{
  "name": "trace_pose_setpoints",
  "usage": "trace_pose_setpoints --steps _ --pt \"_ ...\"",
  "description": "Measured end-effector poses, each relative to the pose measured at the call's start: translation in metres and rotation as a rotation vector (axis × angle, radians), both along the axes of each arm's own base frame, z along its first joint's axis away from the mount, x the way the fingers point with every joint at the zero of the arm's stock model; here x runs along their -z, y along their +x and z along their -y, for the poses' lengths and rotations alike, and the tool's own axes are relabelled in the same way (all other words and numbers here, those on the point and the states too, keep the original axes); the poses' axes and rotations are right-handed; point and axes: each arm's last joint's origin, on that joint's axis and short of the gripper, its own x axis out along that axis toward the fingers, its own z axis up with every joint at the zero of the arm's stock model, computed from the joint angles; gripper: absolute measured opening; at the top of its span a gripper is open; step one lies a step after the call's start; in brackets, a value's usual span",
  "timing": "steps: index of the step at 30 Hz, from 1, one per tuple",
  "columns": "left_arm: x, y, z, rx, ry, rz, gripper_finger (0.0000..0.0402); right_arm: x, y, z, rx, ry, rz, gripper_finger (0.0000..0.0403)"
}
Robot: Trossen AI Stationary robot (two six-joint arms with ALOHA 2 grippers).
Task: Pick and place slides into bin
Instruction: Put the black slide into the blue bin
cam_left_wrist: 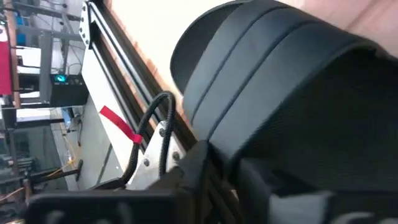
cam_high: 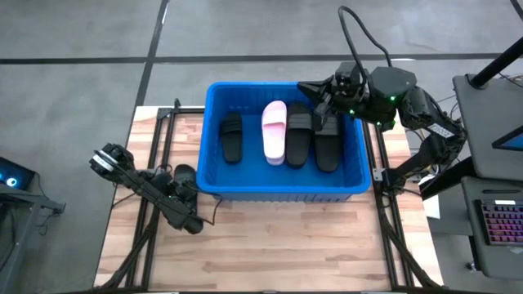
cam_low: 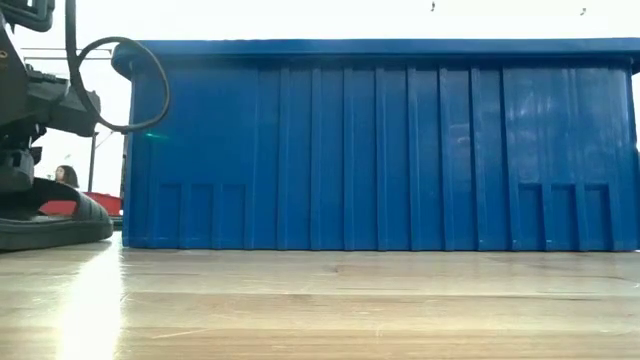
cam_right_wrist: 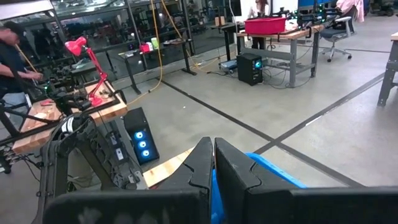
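Note:
The blue bin [cam_high: 282,186] stands at the table's far middle. In it lie three black slides [cam_high: 231,137] [cam_high: 298,135] [cam_high: 327,140] and a pink one [cam_high: 274,132], side by side on its floor. Another black slide [cam_high: 185,172] [cam_low: 60,222] lies sole-down on the wood just left of the bin. My left gripper [cam_high: 186,183] [cam_low: 18,185] is down on this slide and shut on it. My right gripper [cam_high: 306,86] [cam_right_wrist: 213,168] hangs shut and empty above the bin's far right part. My left gripper has the black slide's wide strap [cam_left_wrist: 233,146] between its two fingers, at the strap's edge. It comes slanting down from the table's left side. The gripper's own body hides the exact spot. The slide's sole [cam_low: 55,235] rests flat on the table.
Black frame rails [cam_high: 155,155] run along the table's left side next to the slide, and a cable loop [cam_low: 115,85] hangs by the left arm. Bare wooden tabletop [cam_high: 286,245] stretches in front of the bin. A person [cam_right_wrist: 12,56] works at a distant bench.

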Motion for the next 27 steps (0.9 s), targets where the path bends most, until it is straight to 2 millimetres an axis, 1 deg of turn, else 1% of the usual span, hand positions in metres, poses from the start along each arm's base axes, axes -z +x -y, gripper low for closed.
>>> trace_pose_setpoints --steps 2,4,8,13,17,27 --pt "-0.001 -0.001 0.0 0.002 -0.002 -0.001 0.002 0.0 0.0 0.0 0.0 0.0 0.0 0.0009" --pt "-0.004 -0.002 -0.001 0.006 -0.026 -0.015 0.0008 0.0 0.0 0.0 0.0 0.0 0.0 0.0009" --pt "-0.01 -0.002 0.001 0.003 -0.082 -0.027 0.0009 0.0 0.0 0.0 0.0 0.0 0.0 0.0009" --pt "-0.026 0.001 0.003 0.055 -0.149 -0.003 0.0002 0.0 0.0 0.0 0.0 0.0 0.0 0.0009" --pt "-0.041 0.002 0.005 0.11 -0.222 0.015 0.0001 0.0 0.0 0.0 -0.001 0.0 0.003 0.0009" --pt "-0.088 0.0 0.007 0.354 -0.46 0.045 0.0001 -0.003 -0.004 -0.001 -0.008 0.001 0.014 0.0009"
